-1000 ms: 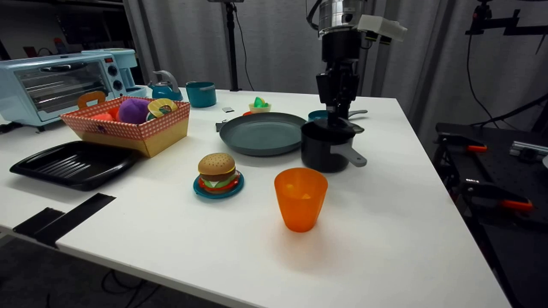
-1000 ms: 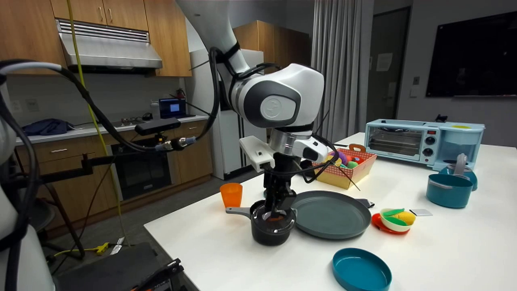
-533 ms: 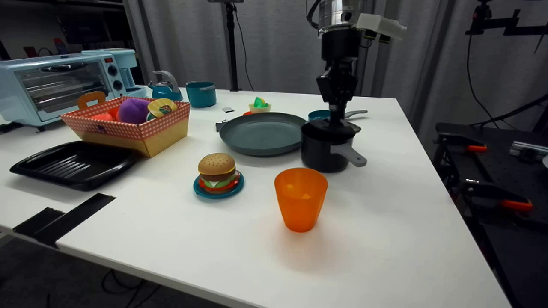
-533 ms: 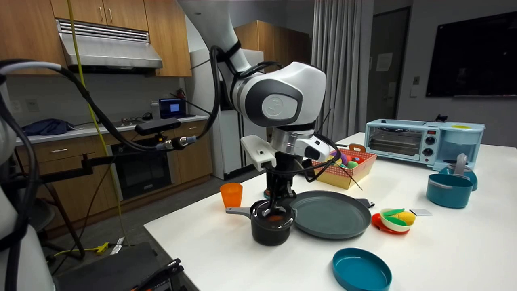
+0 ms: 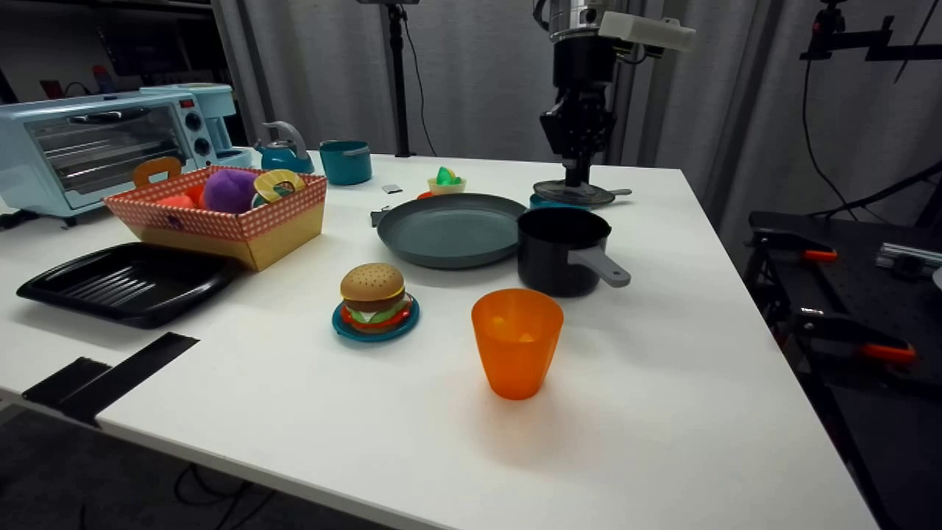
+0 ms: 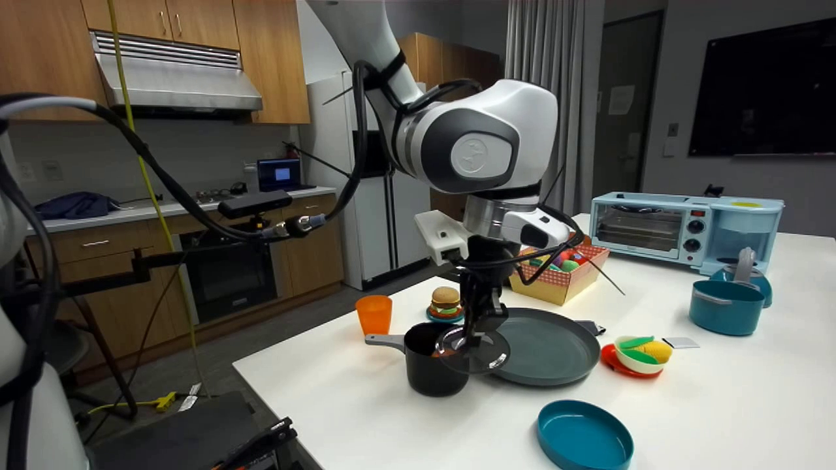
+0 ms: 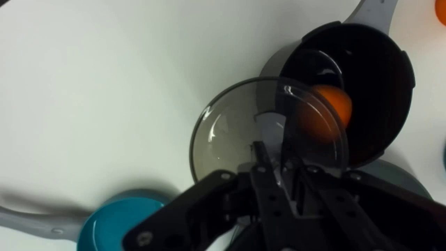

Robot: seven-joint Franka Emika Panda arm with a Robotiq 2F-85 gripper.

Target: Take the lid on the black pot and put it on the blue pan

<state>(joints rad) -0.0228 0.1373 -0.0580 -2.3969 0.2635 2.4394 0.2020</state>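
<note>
My gripper (image 5: 578,178) is shut on the top of a clear, dark-rimmed lid (image 6: 486,359) and holds it in the air; the fingers hide the gripped part. In the wrist view the gripper (image 7: 277,157) has the lid (image 7: 223,139) below its fingers, overlapping one side of the black pot (image 7: 379,80). The black pot (image 5: 548,258) stands uncovered on the table, its grey handle out to the side. An orange object (image 7: 336,103) lies inside it. The blue pan (image 5: 452,230) sits flat beside the pot, with nothing on it; in an exterior view the lid overlaps its edge (image 6: 555,346).
A small teal pan (image 6: 584,431) stands near the pot and blue pan. An orange cup (image 5: 517,342) and a toy burger (image 5: 373,291) on a teal plate stand on another side. A bowl of toy food (image 6: 640,356), a basket (image 5: 287,239) and a black tray (image 5: 132,287) are farther off.
The gripper fingers drew together at the lid on the pot. Then the gripper rose and moved off to the side with the lid, leaving the pot open.
</note>
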